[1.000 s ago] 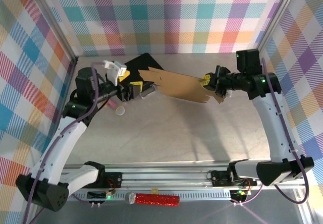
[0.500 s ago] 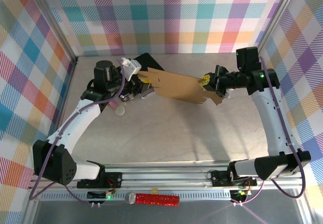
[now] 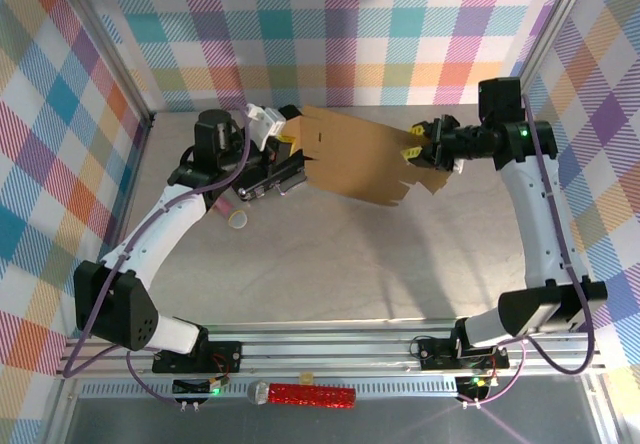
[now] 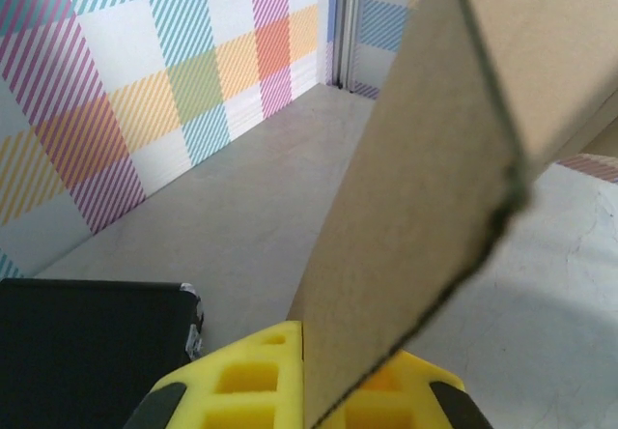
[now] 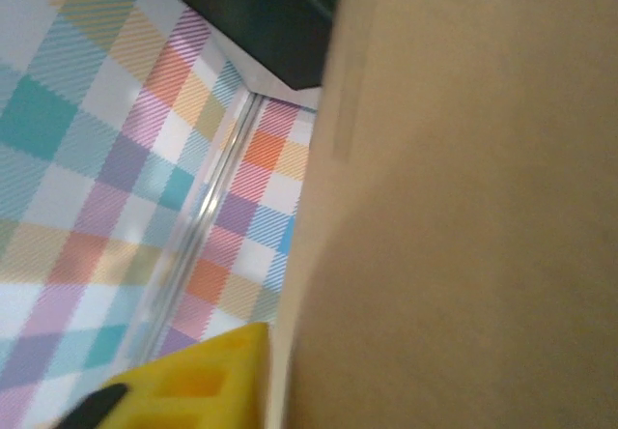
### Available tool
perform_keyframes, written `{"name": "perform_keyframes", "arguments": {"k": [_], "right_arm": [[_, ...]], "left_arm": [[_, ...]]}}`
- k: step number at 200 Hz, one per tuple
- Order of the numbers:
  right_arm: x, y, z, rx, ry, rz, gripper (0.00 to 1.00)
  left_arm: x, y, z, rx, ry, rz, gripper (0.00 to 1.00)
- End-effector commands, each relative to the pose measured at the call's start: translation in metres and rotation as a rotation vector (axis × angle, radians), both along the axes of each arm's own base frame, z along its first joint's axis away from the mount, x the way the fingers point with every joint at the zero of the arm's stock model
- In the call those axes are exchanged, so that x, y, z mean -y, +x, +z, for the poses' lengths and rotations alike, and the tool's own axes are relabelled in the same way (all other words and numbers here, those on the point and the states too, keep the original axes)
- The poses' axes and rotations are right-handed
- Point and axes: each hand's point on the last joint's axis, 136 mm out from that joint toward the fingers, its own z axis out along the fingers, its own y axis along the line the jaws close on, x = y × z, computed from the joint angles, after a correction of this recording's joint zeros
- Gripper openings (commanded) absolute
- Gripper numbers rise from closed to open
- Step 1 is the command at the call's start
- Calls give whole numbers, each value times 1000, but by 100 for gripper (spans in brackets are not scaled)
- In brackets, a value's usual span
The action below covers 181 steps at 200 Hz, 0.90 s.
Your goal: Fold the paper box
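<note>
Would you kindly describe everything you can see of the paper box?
The paper box is a flat brown cardboard sheet with notched flaps at its right end, not yet folded. It hangs tilted above the table. The left gripper is shut on its left edge; the right gripper is at its right edge, grip unclear.

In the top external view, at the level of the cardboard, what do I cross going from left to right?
small cream roll → left gripper, at the sheet's left edge → paper box, a flat brown sheet → right gripper, at the sheet's right end
</note>
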Motion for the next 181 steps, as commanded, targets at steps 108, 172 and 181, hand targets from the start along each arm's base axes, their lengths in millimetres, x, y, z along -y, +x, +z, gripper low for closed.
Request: {"name": "perform_keyframes", "arguments": {"k": [108,172,181], "right_arm": [[74,20,191,1825,-1515,226,89],[2,14,160,2377,-1377,819,78],[-7,15,144,2422,-1351,929,77]], "left_arm": [[13,-52,39,-392,-121,2,0],[-10,-88,-5,-478,89,148,0],[-17,-90,-15,-466,127,173,0]]}}
